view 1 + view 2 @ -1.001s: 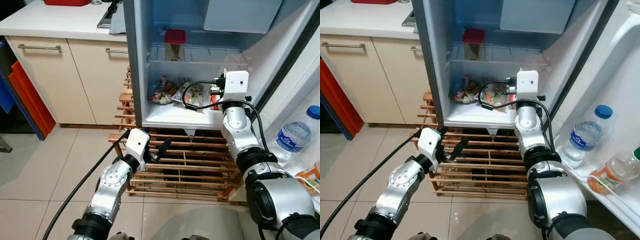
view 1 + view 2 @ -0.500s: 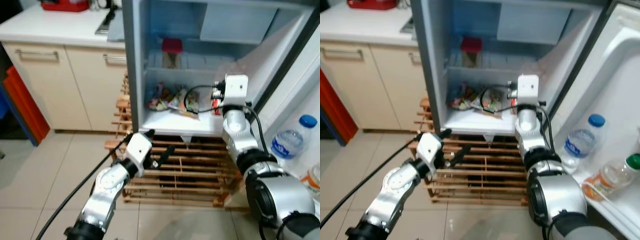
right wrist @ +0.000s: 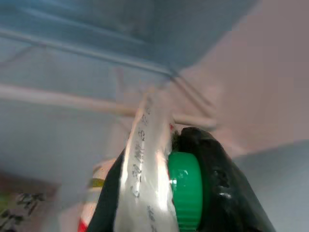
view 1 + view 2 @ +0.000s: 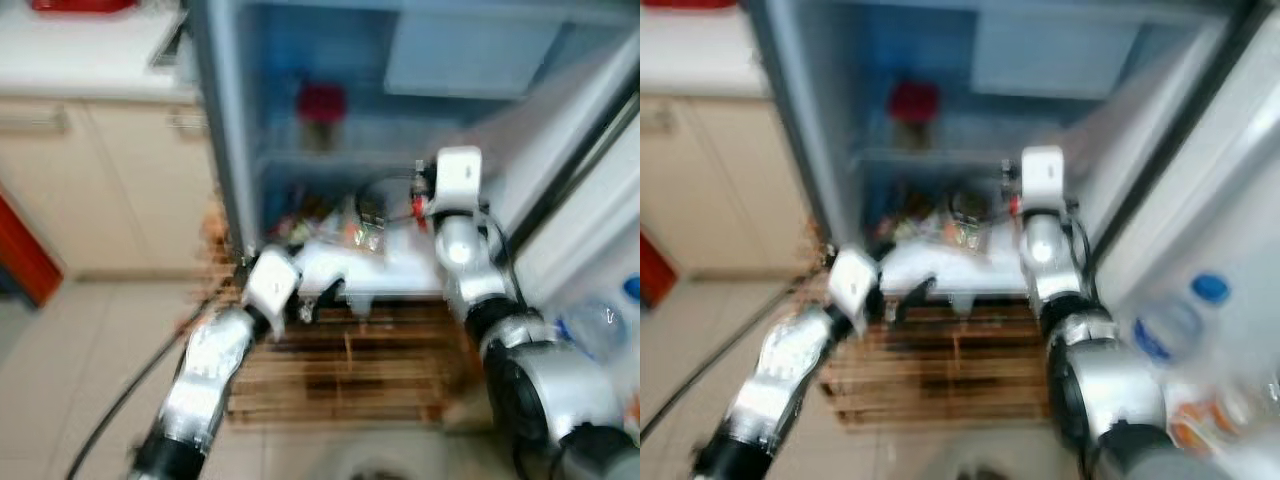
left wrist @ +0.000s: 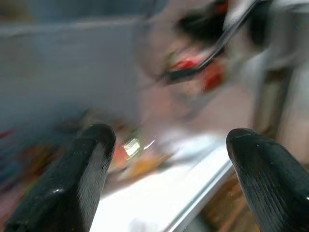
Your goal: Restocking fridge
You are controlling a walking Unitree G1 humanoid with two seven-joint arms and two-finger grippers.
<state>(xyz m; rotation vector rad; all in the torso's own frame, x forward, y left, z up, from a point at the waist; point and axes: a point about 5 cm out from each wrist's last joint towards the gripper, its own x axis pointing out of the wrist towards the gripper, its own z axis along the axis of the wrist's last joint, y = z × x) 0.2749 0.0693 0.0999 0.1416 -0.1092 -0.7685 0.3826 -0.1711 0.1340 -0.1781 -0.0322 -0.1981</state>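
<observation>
Swinging toward the fridge: both head views are now smeared and sit closer to the cabinet than half a second ago, a shift of the camera and not of the goods.

Right pincer: inside the fridge at the right of the lower shelf, pinching a green-capped bottle wrapped in clear printed film. Both black fingers press on it, one each side. From the head views the arm reaches further in than a second ago, though blur leaves the margin uncertain.

Left pincer: spread wide, holding nothing. Earlier it hung low in front of the wooden pallet; now it is raised to the shelf's front lip, its wrist camera looking across the white edge at the packets.

Other stock:
- red-lidded jar on the upper shelf
- mixed snack packets heaped at the back of the lower shelf
- water bottle in the door rack, blurred

Status, as a judgement: the bottle is carried in but not yet released. The remaining step is to set it upright on bare shelf beside the packets, then part the fingers. The blur suggests the body is not settled, so release should wait. The film wrap may slip.
</observation>
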